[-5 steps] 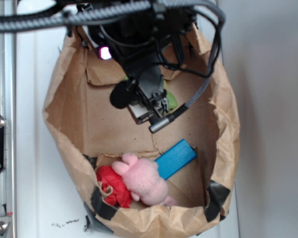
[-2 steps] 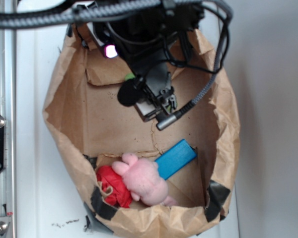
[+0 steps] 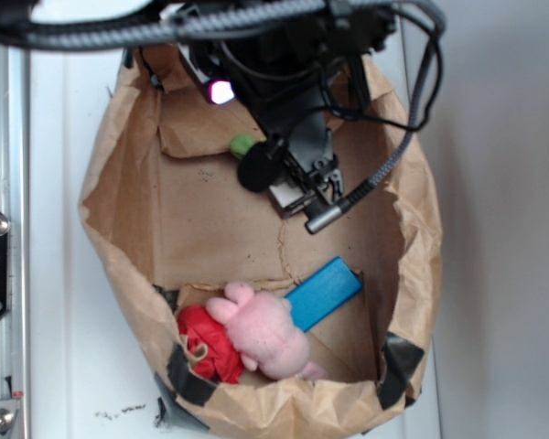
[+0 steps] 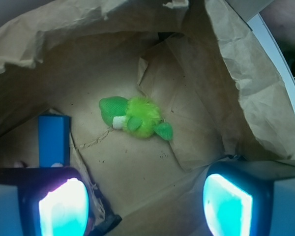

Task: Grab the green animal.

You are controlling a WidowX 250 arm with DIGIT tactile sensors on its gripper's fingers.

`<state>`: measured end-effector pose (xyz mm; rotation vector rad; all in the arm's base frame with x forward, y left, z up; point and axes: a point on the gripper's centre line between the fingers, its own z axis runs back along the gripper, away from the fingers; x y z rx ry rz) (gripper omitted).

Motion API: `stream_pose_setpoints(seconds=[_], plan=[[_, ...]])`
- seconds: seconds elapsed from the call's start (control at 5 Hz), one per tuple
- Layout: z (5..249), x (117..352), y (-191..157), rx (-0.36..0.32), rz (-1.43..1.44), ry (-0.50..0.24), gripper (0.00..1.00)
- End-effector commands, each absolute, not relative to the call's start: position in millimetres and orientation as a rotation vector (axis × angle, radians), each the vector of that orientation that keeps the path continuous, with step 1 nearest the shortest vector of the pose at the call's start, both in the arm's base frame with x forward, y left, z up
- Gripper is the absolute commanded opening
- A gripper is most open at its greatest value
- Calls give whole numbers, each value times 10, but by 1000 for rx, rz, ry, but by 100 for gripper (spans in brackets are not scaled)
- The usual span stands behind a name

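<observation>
Green animal (image 4: pixel 136 118): small fuzzy lime-green plush with darker green head and limbs and a white patch. It lies on the brown paper floor of the bag, near the far wall, on its own and touching no other item. In the exterior view only a small green bit (image 3: pixel 243 144) shows beside the arm; the rest is hidden under the arm.

Claw (image 4: pixel 146 202): the 2 fingers stand wide apart, 1 at each lower corner of the wrist view, pads lit cyan. Nothing sits between them. The green animal lies ahead of the gap, clear of both fingers, no contact.

Claw, exterior view (image 3: pixel 306 187): held over the upper half of the bag, above the paper floor. Cables and a black housing cover most of it; finger spacing cannot be read from this view.

Paper bag (image 3: pixel 128 192): brown, crumpled, open-topped, lying on a white surface (image 3: pixel 64 274). Black tape marks 2 lower corners.

Pink plush (image 3: pixel 263 331): at the near end of the bag, with a red part (image 3: pixel 206 343) on its left side. Well apart from the green animal.

Blue block (image 3: pixel 324 292): flat, tilted, just beside the pink plush. In the wrist view it (image 4: pixel 54 140) shows upright at left, apart from the green animal.

Metal rail (image 3: pixel 2 229): along the left edge, outside the bag.
</observation>
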<state>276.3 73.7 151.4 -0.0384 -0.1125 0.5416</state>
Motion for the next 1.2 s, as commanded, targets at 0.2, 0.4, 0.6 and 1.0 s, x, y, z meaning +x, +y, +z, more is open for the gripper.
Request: stream_pose_setpoints(seconds=[0.2, 0.4, 0.6, 1.0], plan=[[1285, 3076, 799, 3, 649, -210, 100], [1259, 3120, 812, 11, 642, -205, 100], [1249, 3111, 821, 16, 630, -211, 100], [1015, 3290, 865, 69, 621, -222, 100]])
